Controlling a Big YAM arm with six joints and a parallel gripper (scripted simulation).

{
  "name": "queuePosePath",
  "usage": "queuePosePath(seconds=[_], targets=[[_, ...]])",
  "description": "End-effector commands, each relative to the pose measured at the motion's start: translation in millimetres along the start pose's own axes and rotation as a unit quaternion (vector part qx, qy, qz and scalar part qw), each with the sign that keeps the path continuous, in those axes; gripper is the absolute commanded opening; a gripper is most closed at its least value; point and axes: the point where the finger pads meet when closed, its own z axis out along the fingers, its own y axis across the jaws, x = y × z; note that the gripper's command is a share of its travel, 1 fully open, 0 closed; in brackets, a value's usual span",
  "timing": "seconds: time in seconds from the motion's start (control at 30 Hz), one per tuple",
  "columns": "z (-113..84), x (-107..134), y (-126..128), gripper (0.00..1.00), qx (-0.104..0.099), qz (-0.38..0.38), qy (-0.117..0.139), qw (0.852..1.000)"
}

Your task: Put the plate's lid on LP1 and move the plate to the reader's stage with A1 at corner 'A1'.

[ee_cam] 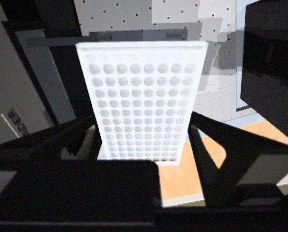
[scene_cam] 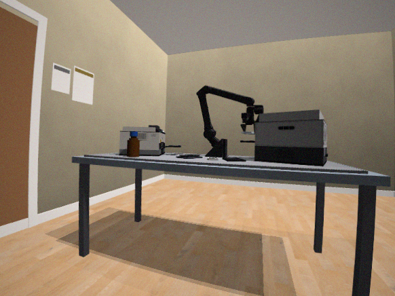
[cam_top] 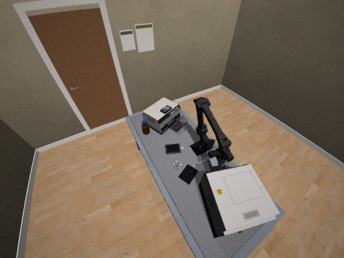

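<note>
My gripper (cam_top: 217, 162) (scene_cam: 245, 128) (ee_cam: 143, 116) is shut on the white well plate (ee_cam: 142, 100) (scene_cam: 248, 133), with one finger on each long side. The plate has no lid on it and hangs level a little above the reader's dark stage (scene_cam: 248, 141) (ee_cam: 130, 36), beside the reader (cam_top: 242, 195) (scene_cam: 288, 136). A dark square piece in a lighter frame (cam_top: 172, 148) lies flat mid-bench; I cannot tell whether it is the lid. The dispenser's stage (cam_top: 177, 125) (scene_cam: 173, 146) is bare. The plate's label and its A1 corner do not show.
The dispenser (cam_top: 161, 115) (scene_cam: 142, 140) stands at the far end, with the capped brown bottle (cam_top: 145, 127) (scene_cam: 133, 144) beside it. A second dark square (cam_top: 188, 174) and a small white label (cam_top: 177, 164) lie on the bench near the reader. The table edge is close under the plate.
</note>
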Motion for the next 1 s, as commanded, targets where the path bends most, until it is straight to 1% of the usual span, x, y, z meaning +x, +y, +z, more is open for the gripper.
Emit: queuePosePath(seconds=[0.0,0.1,0.47,0.67,0.83,0.97], targets=[[-14.7,-5,14,0.86,-0.018,0.009,0.007,1.000],[-20.0,-6,15,0.86,-0.023,0.010,0.007,1.000],[-24.0,-7,16,0.86,-0.026,0.011,0.008,1.000],[-16.4,-5,19,0.86,-0.017,0.010,0.007,1.000],[-12.4,-4,22,0.86,-0.022,0.011,0.007,1.000],[-4.4,-3,19,0.86,-0.017,0.010,0.007,1.000]])
